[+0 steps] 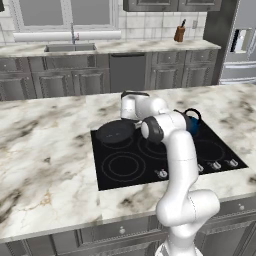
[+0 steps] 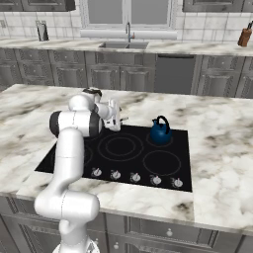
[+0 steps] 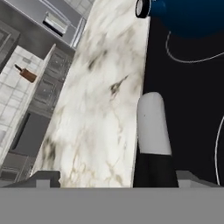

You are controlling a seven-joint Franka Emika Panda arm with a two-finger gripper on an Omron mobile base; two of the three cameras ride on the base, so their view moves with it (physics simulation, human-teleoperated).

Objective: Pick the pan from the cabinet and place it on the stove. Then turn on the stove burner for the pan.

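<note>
The black pan (image 1: 116,132) lies flat on the back-left burner of the black glass stove (image 1: 107,177). Its silver-grey handle (image 3: 152,124) points toward the blue kettle. My gripper (image 3: 117,177) is open, its fingers spread wide on either side of the handle without touching it. From the right base camera, the gripper (image 2: 117,120) hangs over the stove's back-left corner and the arm hides the pan body. A row of small silver knobs (image 2: 135,177) runs along the stove's front edge. The front-left burner ring (image 1: 123,166) is bare. Cabinets are in view.
A small blue kettle (image 1: 192,121) stands on the back-right burner, close to the right of the hand. Marble island counter (image 1: 45,150) surrounds the stove. Behind are a sink (image 2: 123,45), base cabinets and a knife block (image 1: 179,33).
</note>
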